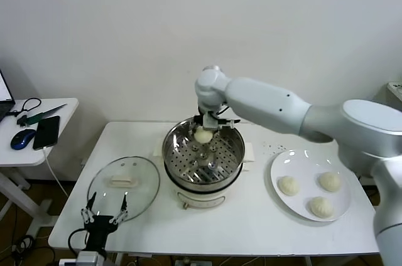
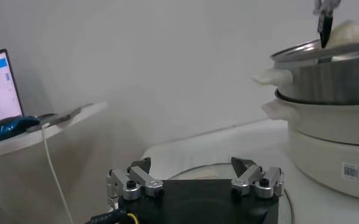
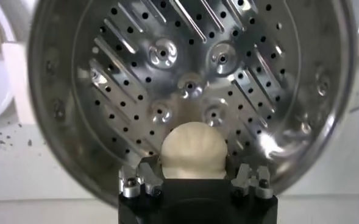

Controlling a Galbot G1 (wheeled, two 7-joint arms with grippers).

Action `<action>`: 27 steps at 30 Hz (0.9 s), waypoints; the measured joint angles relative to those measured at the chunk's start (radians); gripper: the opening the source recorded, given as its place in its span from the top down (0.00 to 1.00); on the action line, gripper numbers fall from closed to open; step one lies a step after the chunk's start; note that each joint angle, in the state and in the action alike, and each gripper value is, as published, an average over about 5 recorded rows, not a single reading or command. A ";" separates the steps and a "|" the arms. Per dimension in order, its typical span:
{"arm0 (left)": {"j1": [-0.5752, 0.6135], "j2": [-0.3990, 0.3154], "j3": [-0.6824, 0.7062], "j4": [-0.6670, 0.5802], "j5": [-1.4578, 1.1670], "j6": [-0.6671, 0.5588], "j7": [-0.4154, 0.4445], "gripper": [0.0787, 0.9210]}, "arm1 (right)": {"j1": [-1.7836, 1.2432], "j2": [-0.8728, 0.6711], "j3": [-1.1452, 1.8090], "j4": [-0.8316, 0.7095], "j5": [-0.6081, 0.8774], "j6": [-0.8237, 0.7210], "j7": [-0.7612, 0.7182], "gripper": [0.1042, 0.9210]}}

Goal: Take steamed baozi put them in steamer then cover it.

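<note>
At the front-left corner of the tabletop [image 1: 251, 222], left gripper [image 1: 105, 217] parked, jaws wide apart, holding nothing. Just beyond it the glass lid [image 1: 123, 186] lies flat near the left edge, white handle up. Mid-tabletop, toward the back edge: steamer [image 1: 203, 156], steel perforated basket on cream base, uncovered, no buns on its floor. Right gripper [image 1: 208, 123] hangs over the basket's back rim, jaws partly closed around one baozi [image 3: 193, 150], which sits between the fingers [image 3: 138, 180] above the perforated floor, not resting on it. Toward the right edge: white plate [image 1: 281, 167] with the other three baozi [image 1: 288, 185], [image 1: 330, 181], [image 1: 321, 207], apart from each other, one nearer the steamer, two nearer the right edge.
</note>
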 measured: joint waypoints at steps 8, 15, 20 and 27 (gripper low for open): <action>0.005 0.001 -0.001 -0.004 -0.001 -0.001 0.000 0.12 | -0.032 0.010 0.009 -0.017 -0.027 -0.005 0.001 0.22; 0.010 0.002 -0.001 -0.005 -0.002 -0.003 0.000 0.12 | -0.029 0.003 0.022 -0.006 -0.024 -0.006 -0.009 0.12; 0.012 0.003 -0.002 -0.009 -0.001 -0.002 0.000 0.12 | 0.001 -0.022 0.020 0.027 0.009 -0.012 -0.027 0.12; 0.023 0.012 -0.006 -0.015 -0.002 -0.004 0.000 0.12 | 0.099 -0.123 -0.019 0.115 0.146 -0.074 -0.018 0.12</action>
